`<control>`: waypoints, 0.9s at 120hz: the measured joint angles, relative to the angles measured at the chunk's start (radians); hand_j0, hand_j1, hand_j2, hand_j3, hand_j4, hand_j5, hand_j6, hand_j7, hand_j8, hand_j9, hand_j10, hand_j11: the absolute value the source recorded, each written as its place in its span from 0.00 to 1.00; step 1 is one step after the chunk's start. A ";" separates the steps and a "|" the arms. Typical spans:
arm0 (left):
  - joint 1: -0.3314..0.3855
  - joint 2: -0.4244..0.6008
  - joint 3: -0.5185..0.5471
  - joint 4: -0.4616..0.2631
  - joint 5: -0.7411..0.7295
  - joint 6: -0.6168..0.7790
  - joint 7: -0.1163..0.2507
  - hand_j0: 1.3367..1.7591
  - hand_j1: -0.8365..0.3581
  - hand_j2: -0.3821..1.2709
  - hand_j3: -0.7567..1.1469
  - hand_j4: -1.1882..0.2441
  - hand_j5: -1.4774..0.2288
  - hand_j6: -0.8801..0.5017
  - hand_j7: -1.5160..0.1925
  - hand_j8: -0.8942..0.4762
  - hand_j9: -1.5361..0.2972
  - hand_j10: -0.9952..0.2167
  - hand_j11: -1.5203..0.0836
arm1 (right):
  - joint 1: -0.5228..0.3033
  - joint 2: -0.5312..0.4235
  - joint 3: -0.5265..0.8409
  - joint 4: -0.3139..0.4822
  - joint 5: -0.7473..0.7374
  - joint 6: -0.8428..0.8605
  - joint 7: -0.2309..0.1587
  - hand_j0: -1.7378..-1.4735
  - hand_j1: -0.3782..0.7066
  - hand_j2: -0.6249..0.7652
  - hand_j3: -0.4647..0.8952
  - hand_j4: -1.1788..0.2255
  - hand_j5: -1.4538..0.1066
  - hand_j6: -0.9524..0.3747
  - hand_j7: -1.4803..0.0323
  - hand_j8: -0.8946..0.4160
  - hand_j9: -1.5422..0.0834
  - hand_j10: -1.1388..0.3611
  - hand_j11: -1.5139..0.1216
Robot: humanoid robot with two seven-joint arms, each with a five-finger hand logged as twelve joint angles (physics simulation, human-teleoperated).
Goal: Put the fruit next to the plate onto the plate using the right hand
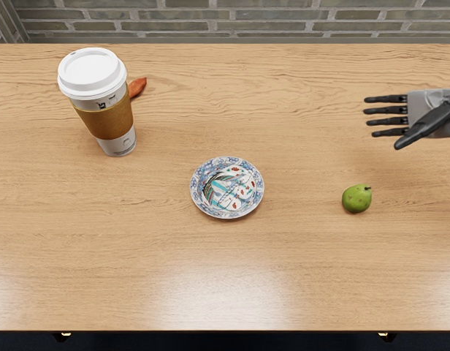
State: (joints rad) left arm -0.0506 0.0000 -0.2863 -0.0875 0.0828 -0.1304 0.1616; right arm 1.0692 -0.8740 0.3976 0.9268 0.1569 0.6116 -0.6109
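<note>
A small green fruit (356, 198) lies on the wooden table to the right of the patterned blue-and-white plate (226, 187), well apart from it. My right hand (394, 118) comes in from the right edge, above and behind the fruit, with its fingers stretched out flat toward the left and holding nothing. The plate holds nothing.
A tall paper coffee cup (99, 99) with a white lid stands at the back left. An orange-red object (137, 86) peeks out behind it. A brick wall runs along the table's far edge (225, 42).
</note>
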 joint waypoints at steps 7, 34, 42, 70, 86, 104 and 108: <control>0.000 0.000 0.000 0.000 0.000 0.000 0.000 0.76 0.98 0.23 0.40 0.82 0.86 0.63 0.88 0.65 0.83 0.81 0.94 | -0.003 -0.005 0.009 0.003 0.001 0.000 0.000 0.30 0.03 0.45 0.34 0.84 0.93 0.72 0.98 0.68 0.95 0.76 0.93; 0.001 0.000 -0.002 0.001 0.000 0.000 0.000 0.76 0.98 0.23 0.40 0.82 0.86 0.63 0.88 0.65 0.83 0.81 0.94 | 0.001 -0.012 0.019 0.009 0.000 0.000 0.000 0.30 0.03 0.45 0.34 0.84 0.93 0.72 0.98 0.68 0.95 0.76 0.93; 0.002 0.000 -0.001 0.001 0.000 0.000 0.000 0.76 0.98 0.23 0.40 0.82 0.86 0.63 0.88 0.65 0.83 0.81 0.94 | 0.008 -0.011 0.019 0.013 -0.006 0.000 0.000 0.30 0.03 0.45 0.34 0.84 0.93 0.72 0.98 0.68 0.95 0.76 0.93; 0.003 0.000 -0.001 0.001 -0.001 0.000 0.000 0.76 0.98 0.23 0.40 0.82 0.86 0.63 0.88 0.65 0.83 0.81 0.94 | 0.089 -0.021 0.011 0.204 -0.176 0.000 0.000 0.30 0.03 0.45 0.34 0.84 0.93 0.72 0.98 0.68 0.95 0.76 0.93; 0.002 0.000 -0.001 0.001 -0.001 0.000 0.000 0.76 0.98 0.23 0.40 0.82 0.86 0.63 0.88 0.65 0.83 0.81 0.94 | 0.137 -0.029 0.003 0.299 -0.244 0.000 0.000 0.30 0.05 0.45 0.34 0.82 0.91 0.70 0.96 0.67 0.93 0.75 0.91; 0.002 0.000 -0.001 0.001 -0.001 0.000 0.000 0.76 0.98 0.23 0.40 0.82 0.86 0.63 0.88 0.65 0.83 0.81 0.94 | 0.285 -0.028 -0.174 0.350 -0.282 0.000 0.000 0.30 0.09 0.44 0.34 0.80 0.88 0.67 0.93 0.64 0.90 0.72 0.88; 0.003 0.000 -0.001 0.001 0.000 0.000 0.000 0.76 0.98 0.23 0.40 0.82 0.86 0.63 0.88 0.65 0.83 0.81 0.94 | 0.320 -0.030 -0.220 0.369 -0.287 0.000 0.000 0.30 0.10 0.44 0.34 0.79 0.88 0.67 0.92 0.63 0.90 0.71 0.87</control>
State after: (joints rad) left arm -0.0473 0.0000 -0.2869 -0.0868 0.0823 -0.1304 0.1612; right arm 1.3895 -0.9040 0.1776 1.2962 -0.1305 0.6114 -0.6109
